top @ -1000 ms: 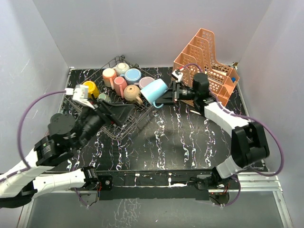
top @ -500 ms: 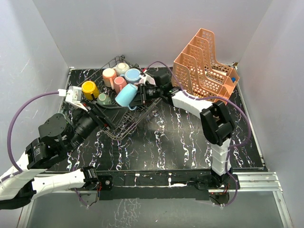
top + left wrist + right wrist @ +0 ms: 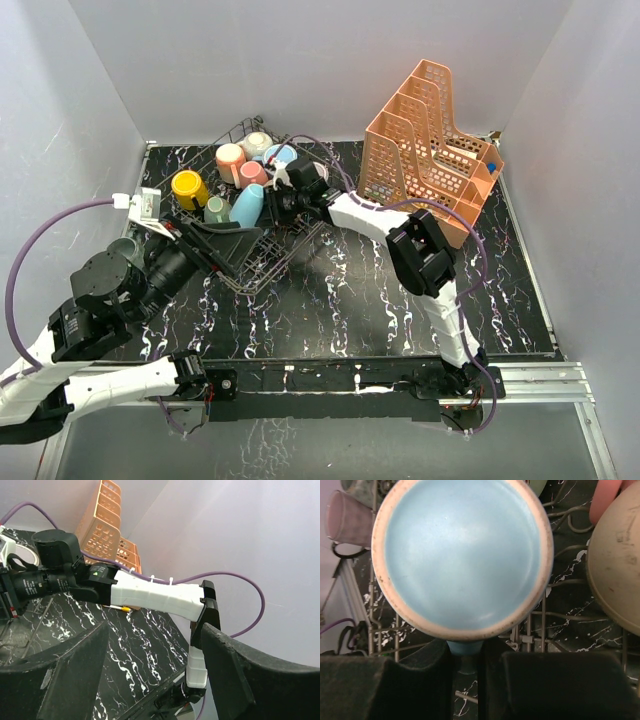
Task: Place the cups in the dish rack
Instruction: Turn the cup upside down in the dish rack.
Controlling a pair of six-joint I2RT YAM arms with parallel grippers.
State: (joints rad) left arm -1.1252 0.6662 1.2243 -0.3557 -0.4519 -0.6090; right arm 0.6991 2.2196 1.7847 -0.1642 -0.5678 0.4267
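Note:
The dark wire dish rack [image 3: 268, 268] stands at the back left. In it are a yellow cup [image 3: 187, 187], two pink cups [image 3: 230, 158], a cream cup [image 3: 258, 143], a blue cup [image 3: 283, 153] and a grey-green cup [image 3: 218, 209]. My right gripper [image 3: 274, 204] is shut on the handle of a light blue cup [image 3: 247, 205] and holds it low inside the rack. In the right wrist view this cup [image 3: 462, 555] fills the frame above the rack wires [image 3: 540, 625], its handle pinched in the gripper [image 3: 466, 655]. My left gripper [image 3: 238, 243] is open and empty over the rack's near part.
The orange tiered organizer [image 3: 425, 150] stands at the back right and shows in the left wrist view [image 3: 107, 525]. A tan cup [image 3: 617, 555] and a lilac cup [image 3: 347, 512] lie beside the held cup. White walls enclose the black marbled table [image 3: 380, 290].
My right gripper has carried the light blue cup leftward from beside the organizer into the rack. My left arm has drawn back a little toward the near left.

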